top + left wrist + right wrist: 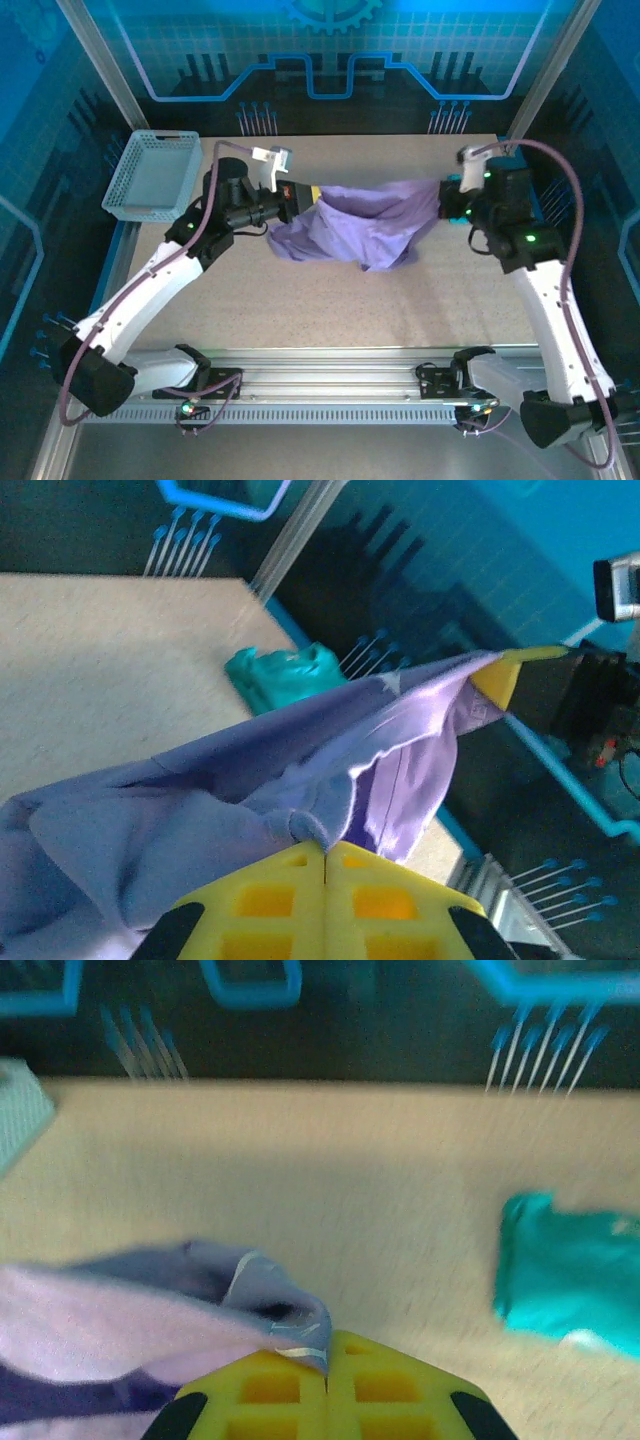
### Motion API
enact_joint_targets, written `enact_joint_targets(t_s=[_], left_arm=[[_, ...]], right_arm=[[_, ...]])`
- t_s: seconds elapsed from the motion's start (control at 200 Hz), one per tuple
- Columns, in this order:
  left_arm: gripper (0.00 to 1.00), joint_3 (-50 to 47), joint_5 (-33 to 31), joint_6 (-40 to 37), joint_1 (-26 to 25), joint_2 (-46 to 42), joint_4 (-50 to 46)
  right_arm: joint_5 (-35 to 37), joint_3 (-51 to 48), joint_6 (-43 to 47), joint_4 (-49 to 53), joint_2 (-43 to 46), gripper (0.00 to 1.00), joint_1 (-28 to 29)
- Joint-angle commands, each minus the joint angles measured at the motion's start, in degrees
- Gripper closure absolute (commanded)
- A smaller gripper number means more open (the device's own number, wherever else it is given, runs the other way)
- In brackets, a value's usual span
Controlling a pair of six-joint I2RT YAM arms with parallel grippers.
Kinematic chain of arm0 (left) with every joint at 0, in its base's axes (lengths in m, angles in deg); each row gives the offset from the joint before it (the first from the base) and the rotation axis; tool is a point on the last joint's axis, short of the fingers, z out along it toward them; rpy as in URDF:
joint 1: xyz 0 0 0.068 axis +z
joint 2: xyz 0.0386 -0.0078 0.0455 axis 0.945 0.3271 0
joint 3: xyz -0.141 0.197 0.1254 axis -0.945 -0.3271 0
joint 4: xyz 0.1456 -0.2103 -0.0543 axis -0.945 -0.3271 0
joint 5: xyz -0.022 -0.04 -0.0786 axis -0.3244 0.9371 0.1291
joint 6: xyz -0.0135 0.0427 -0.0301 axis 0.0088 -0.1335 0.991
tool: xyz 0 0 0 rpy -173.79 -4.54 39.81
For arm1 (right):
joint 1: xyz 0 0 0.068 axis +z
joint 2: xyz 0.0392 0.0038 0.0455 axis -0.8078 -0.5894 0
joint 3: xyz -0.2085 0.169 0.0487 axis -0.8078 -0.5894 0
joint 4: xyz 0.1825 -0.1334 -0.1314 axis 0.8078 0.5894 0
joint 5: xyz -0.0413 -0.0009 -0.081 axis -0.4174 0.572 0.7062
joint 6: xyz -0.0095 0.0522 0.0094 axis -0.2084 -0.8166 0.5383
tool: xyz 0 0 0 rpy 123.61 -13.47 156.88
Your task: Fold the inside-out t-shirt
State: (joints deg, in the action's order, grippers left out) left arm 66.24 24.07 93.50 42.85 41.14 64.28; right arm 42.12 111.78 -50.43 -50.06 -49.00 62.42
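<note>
The lavender-purple inside-out t-shirt (pixel 365 225) hangs stretched between both grippers above the middle of the table, sagging toward the table in the centre. My left gripper (pixel 308 196) is shut on its left edge; in the left wrist view the yellow jaws (pixel 325 852) meet with a pinch of the t-shirt (pixel 200 820) between them. My right gripper (pixel 447 192) is shut on the right edge; in the right wrist view the t-shirt (pixel 120 1320) comes out of the closed jaws (pixel 327 1365) to the left. The right gripper's yellow fingertip (pixel 497 677) shows holding the far corner.
A light blue mesh basket (pixel 152 175) sits at the table's back left. A small teal garment (pixel 570 1270) lies on the table by the right arm, and the teal garment (pixel 285 675) lies beyond the stretched shirt. Bare tabletop (pixel 330 310) lies in front of the shirt.
</note>
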Motion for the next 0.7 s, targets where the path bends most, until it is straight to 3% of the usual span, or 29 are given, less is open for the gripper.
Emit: enact_joint_targets(t_s=[0.0, 0.12, 0.235, 0.47, 0.695], left_arm=[[1.0, 4.49, 3.62, 4.65, -0.59, -1.28, 5.02], [1.0, 3.37, 1.36, 8.7, -0.6, -1.14, 7.02], [1.0, 1.06, -5.94, 9.01, 0.73, -1.1, 0.7], [1.0, -9.39, -14.56, 6.92, 8.0, -0.26, -9.61], [0.92, -15.77, -21.94, 0.66, 8.81, 5.56, -15.1]], right_arm=[[-3.03, 9.78, 3.78, 3.61, -1.16, 1.0, -3.05], [-8.03, 19.34, 3.91, 4.08, -5.01, 1.0, -3.16], [-14.5, 21.42, 1.66, 2.02, -9.35, 1.0, -1.44], [-16.64, 19.41, 0.48, -1.39, -23.35, 1.0, 12.91], [-19.91, 17.53, -3.13, -7.05, -37.84, 1.0, 20.5]])
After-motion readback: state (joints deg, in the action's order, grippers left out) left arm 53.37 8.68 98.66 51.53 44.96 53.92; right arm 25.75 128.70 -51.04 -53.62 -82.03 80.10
